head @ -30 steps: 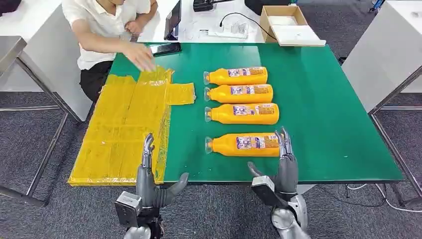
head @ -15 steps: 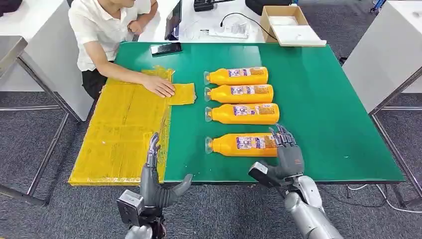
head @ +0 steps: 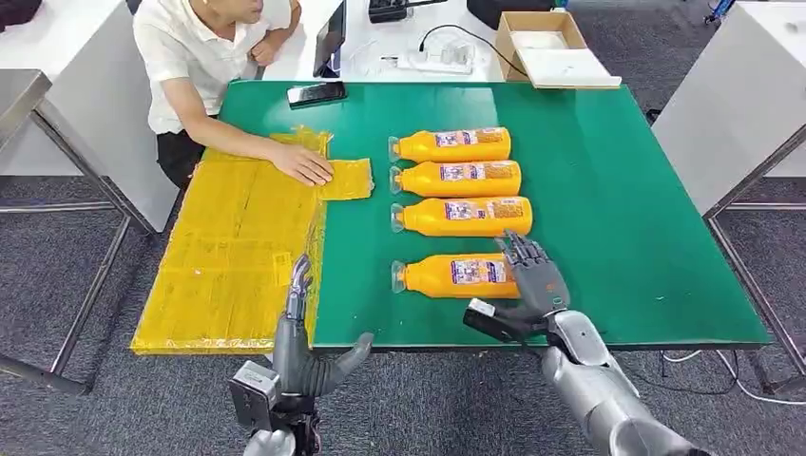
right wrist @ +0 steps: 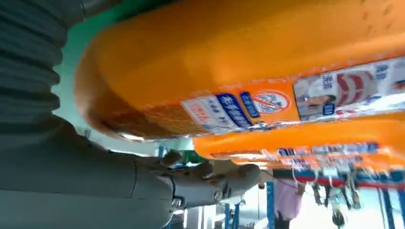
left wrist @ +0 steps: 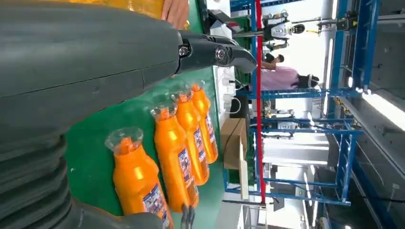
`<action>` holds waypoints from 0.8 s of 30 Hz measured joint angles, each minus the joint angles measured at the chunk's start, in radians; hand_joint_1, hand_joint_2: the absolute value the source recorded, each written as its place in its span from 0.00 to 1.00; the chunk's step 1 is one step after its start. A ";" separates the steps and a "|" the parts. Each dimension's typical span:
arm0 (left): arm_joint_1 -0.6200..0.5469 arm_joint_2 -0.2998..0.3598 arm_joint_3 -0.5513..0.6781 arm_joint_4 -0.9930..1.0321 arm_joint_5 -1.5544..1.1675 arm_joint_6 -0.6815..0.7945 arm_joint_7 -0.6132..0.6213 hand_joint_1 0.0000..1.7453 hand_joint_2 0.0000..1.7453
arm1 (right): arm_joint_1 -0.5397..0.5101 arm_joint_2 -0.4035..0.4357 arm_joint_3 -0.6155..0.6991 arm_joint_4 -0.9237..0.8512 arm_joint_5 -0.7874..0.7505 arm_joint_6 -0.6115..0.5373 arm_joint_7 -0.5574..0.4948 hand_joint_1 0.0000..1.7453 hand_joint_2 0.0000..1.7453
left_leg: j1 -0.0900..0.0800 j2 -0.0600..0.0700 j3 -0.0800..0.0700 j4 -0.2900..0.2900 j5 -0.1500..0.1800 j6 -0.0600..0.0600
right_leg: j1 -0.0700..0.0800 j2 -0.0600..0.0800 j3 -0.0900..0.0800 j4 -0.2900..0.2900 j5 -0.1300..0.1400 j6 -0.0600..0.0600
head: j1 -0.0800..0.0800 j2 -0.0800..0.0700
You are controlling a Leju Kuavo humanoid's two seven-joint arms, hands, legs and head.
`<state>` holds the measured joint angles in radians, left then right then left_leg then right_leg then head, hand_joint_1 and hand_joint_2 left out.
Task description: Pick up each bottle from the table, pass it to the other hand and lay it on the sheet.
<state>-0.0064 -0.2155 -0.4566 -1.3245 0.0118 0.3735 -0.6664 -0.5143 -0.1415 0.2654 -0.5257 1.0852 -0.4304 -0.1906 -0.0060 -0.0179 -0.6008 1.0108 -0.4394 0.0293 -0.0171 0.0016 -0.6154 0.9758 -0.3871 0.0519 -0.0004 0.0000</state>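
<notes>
we see right hand (head: 534, 277) fingers spread, holding nothing, over nearest bottle's (head: 456, 275) base end; bottle's long axis runs crosswise; left hand (head: 302, 342) open, farther off.

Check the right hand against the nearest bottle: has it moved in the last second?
Yes. In the head view the right hand has moved up the table and slightly left, over the base end of the nearest bottle, which lies where it was.
</notes>
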 measured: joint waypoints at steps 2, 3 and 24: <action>0.000 0.000 -0.001 0.000 0.000 0.000 0.000 0.00 1.00 | -0.025 0.000 0.021 0.016 0.014 0.031 0.027 0.00 1.00 | 0.000 -0.001 0.002 0.000 0.000 0.000 | 0.000 0.000 0.002 0.000 0.000 0.000 | 0.000 0.000; 0.000 0.000 -0.001 0.000 0.000 0.000 0.000 0.00 1.00 | -0.037 0.000 0.031 0.024 0.019 0.043 0.035 0.00 1.00 | 0.000 0.000 0.002 0.000 0.000 0.000 | 0.000 0.000 0.002 0.000 0.000 0.000 | 0.000 0.000; -0.020 0.000 -0.010 0.015 -0.006 -0.010 0.000 0.00 1.00 | -0.216 -0.032 0.174 0.097 -0.044 0.621 0.057 1.00 1.00 | 0.000 -0.001 0.013 0.000 0.000 0.000 | 0.000 0.000 0.014 -0.001 0.000 0.000 | 0.001 0.000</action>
<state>-0.0261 -0.2155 -0.4669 -1.3092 0.0057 0.3639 -0.6664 -0.7300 -0.1732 0.4391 -0.4292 1.0414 0.1908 -0.1339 -0.0061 -0.0191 -0.5875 1.0108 -0.4393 0.0298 -0.0170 0.0021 -0.6018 0.9744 -0.3872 0.0521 0.0004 0.0000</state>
